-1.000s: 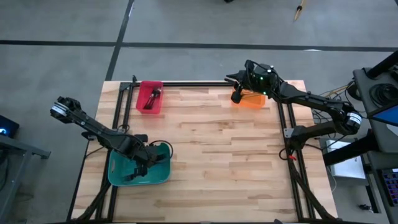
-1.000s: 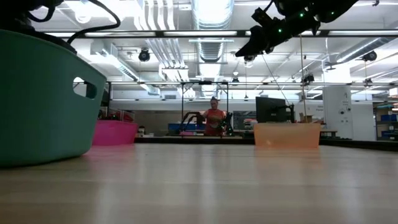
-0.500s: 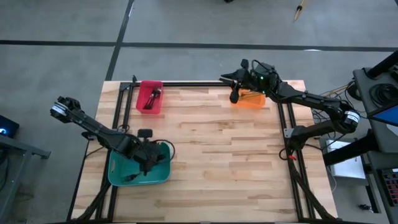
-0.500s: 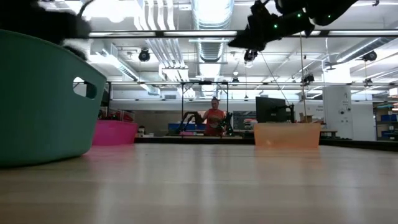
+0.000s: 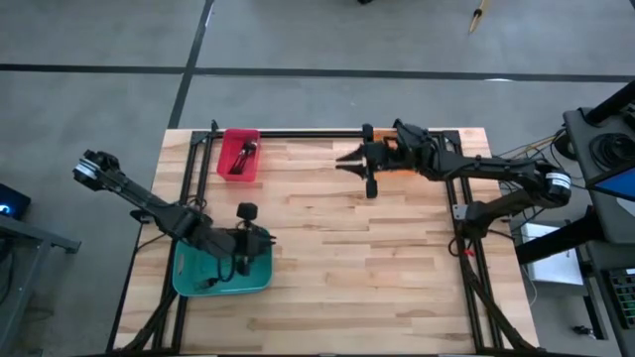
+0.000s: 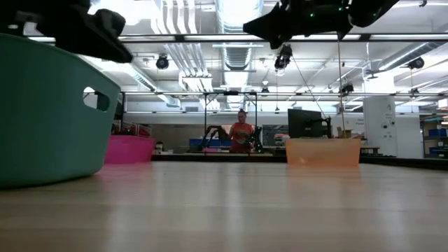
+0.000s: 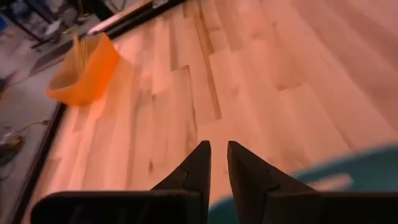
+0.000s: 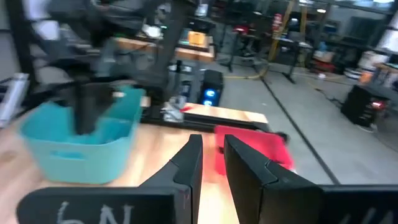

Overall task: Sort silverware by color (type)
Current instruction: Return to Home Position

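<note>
Left arm: stretching diagonally from its base at the left edge toward the near middle, elbow bent, forearm low, left gripper angling forward and slightly down, fingers sitting close together with only a narrow slit, gripping nothing. Right arm: extending almost level from its base on the right toward the far middle, right gripper pointing leftward, fingers likewise lying nearly together, carrying nothing.
</note>
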